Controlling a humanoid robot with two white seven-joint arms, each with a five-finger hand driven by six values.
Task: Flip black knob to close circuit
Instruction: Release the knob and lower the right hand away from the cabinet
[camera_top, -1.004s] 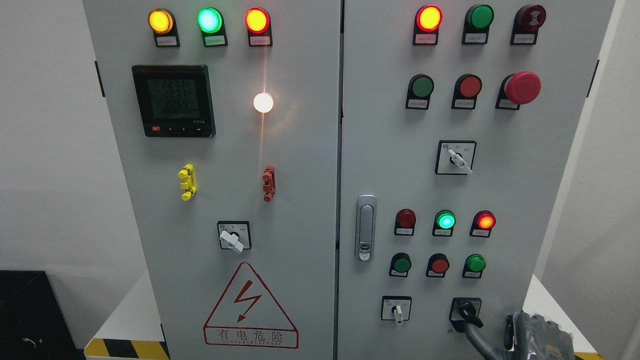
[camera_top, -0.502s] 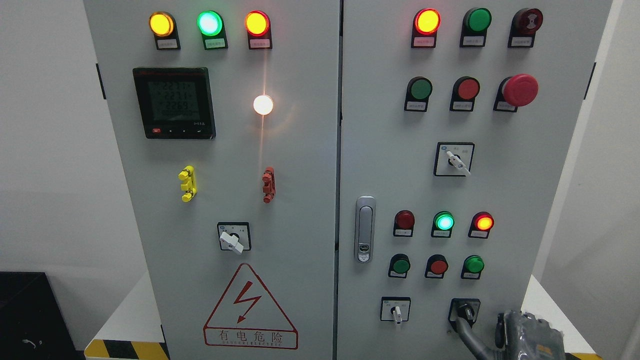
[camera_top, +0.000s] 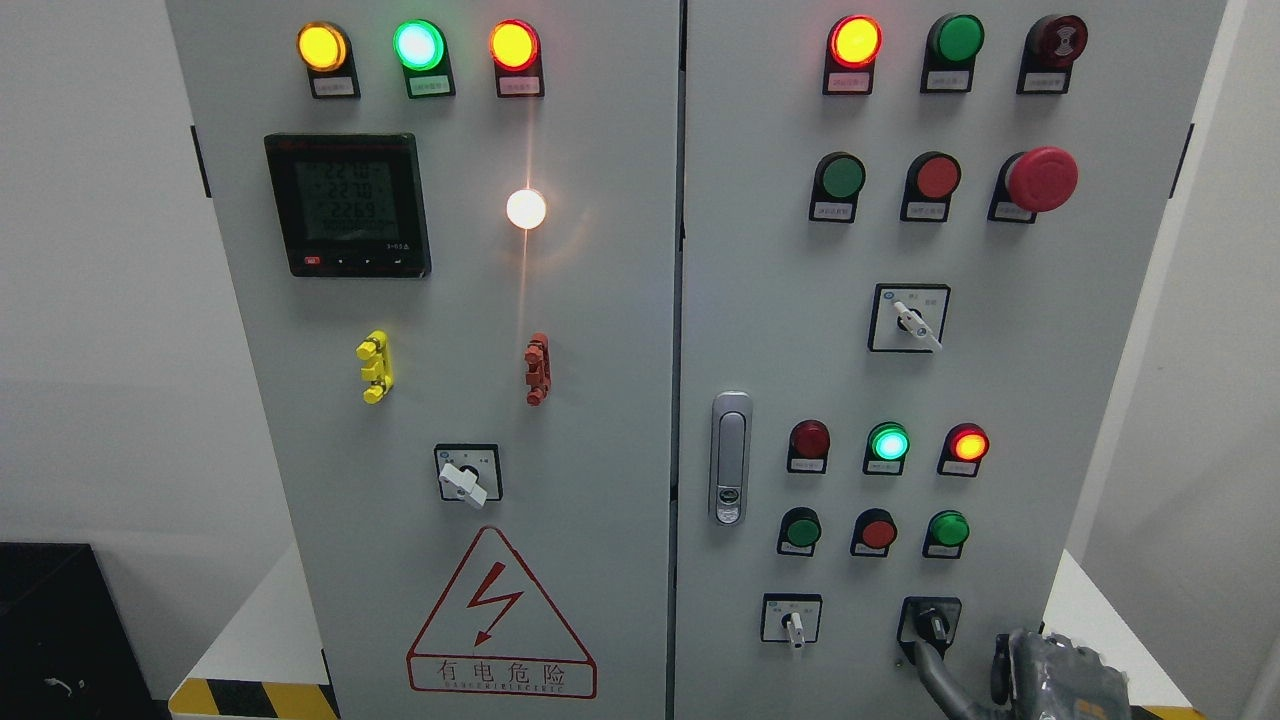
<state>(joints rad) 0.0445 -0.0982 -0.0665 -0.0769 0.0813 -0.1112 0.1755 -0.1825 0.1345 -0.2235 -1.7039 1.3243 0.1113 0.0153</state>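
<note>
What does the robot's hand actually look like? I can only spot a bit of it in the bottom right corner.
Only the right hand shows, low at the right. It looks dark grey and blocky, with a slightly shiny, wrinkled surface as if wrapped in a clear cover. One slim, rounded grey finger stretches out from it. No cables or markings can be made out. The left arm is out of sight.

Grey cabinet (camera_top: 600, 330), black knob (camera_top: 935, 626), red mushroom button (camera_top: 1041, 178), yellow-black hazard stripe (camera_top: 255, 698), red lightning triangle (camera_top: 499, 612)
</note>
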